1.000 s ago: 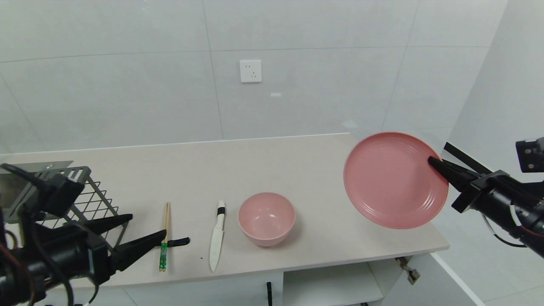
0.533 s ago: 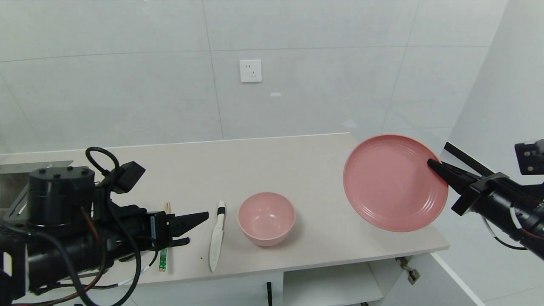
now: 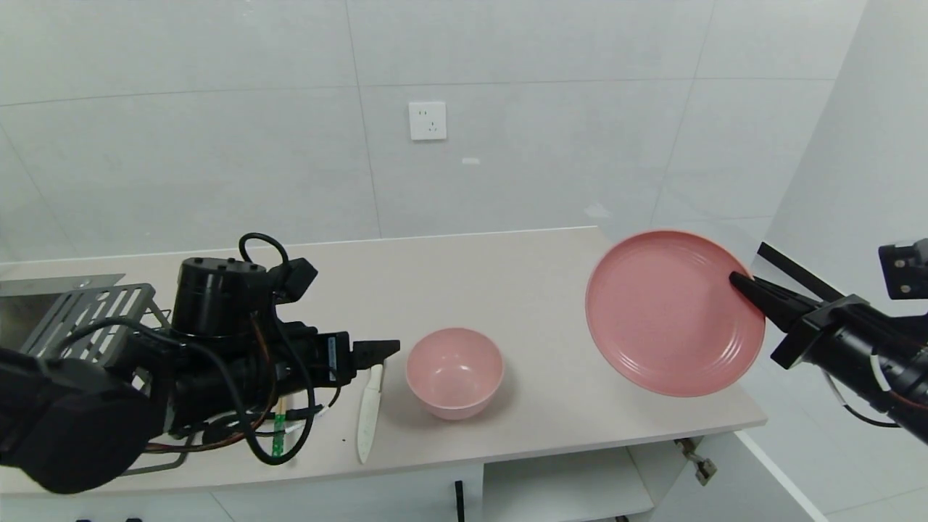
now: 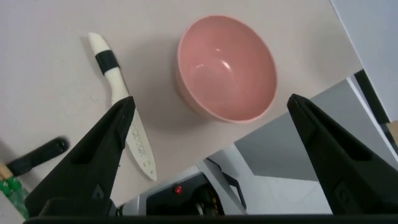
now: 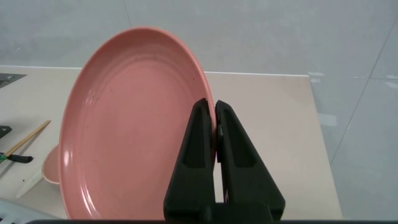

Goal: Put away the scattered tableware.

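The left gripper (image 4: 210, 102) is now brought nearer the bowl (image 3: 454, 371), spread wide; its rim ahead should be straddled squarely.

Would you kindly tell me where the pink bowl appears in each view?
Head view: pink bowl at centre, right of the white knife.
Left wrist view: bowl beside the knife.
Right wrist view: sliver behind the plate, by the knife.
Shared landmark: the knife.

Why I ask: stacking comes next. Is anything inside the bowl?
No, the bowl shows a bare pink inside in the left wrist view.
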Robot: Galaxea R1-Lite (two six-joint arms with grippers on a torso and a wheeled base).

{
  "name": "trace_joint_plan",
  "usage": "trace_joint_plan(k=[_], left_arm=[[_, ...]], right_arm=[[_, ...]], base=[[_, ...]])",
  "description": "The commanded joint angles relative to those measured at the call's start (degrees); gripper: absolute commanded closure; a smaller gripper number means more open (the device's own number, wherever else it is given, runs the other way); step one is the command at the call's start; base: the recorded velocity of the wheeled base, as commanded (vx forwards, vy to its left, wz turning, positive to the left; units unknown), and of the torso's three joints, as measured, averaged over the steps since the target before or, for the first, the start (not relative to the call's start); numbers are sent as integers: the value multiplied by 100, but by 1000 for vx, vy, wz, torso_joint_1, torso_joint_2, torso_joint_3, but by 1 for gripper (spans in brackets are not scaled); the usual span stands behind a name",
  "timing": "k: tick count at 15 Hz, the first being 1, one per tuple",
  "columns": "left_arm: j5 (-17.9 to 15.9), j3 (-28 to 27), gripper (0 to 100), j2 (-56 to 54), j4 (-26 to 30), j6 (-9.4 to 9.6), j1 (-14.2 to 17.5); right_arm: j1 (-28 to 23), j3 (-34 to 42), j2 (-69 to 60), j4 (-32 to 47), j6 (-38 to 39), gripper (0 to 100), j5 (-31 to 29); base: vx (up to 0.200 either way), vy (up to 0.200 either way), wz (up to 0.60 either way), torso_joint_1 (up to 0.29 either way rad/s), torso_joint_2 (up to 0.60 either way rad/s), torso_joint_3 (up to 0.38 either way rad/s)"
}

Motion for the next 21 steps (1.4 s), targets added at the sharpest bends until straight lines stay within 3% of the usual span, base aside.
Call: trace_joint_plan(k=[1,8,21], left_arm=[[46,-283,0,469,10,-4,-54],[73,-802,0,1224,-16,5,-124],[55,-1637,0,2534,-43,31,-142]], right_arm=[[2,20,-1,-6,1,100,4],[230,125,-1,-6,-16,100,4],[186,37,35,-6,-8,100,-5]], base=[[0,0,0,0,0,0],[0,0,0,0,0,0],[0,0,0,0,0,0]])
